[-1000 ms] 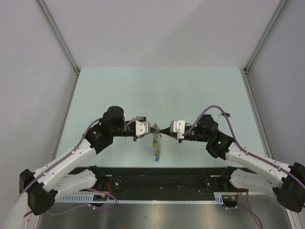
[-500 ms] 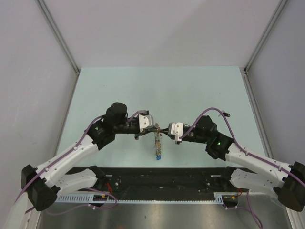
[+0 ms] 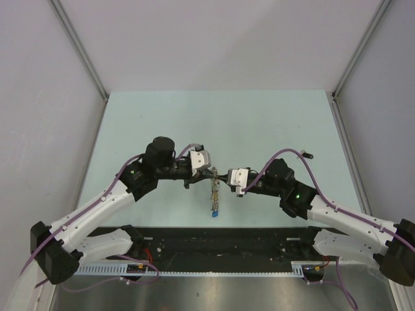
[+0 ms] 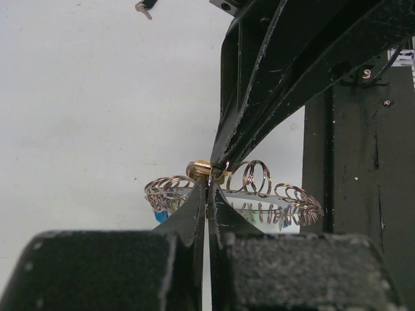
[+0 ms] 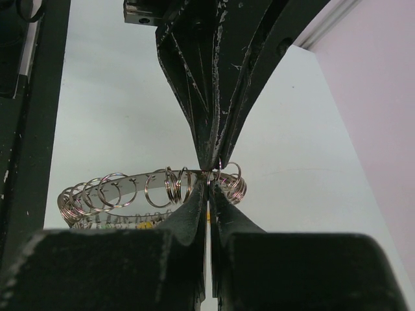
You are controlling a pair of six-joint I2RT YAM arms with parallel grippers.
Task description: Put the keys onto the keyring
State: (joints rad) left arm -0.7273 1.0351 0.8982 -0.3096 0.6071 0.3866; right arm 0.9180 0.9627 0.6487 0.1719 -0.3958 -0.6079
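Note:
The keyring (image 3: 213, 188) is a grey band strung with several small wire rings, and it hangs edge-on above the table between my two grippers. A blue-headed key (image 3: 213, 211) dangles at its low end. My left gripper (image 3: 208, 172) is shut, its tips pinching the keyring (image 4: 272, 194) beside a yellow key head (image 4: 198, 170). From the other side my right gripper (image 3: 221, 177) is shut on the keyring (image 5: 123, 183) too. The two pairs of fingertips meet tip to tip, in the left wrist view (image 4: 209, 180) and the right wrist view (image 5: 209, 177).
A small black-headed key (image 3: 305, 155) lies alone on the pale green table (image 3: 162, 116) to the right, also seen far off as that key (image 4: 144, 6). A black rail (image 3: 214, 240) runs along the near edge by the arm bases. Grey walls enclose the table.
The left gripper has shifted right and turned at the wrist. The right gripper has crept left. The keyring stays pinched between them with the blue key hanging.

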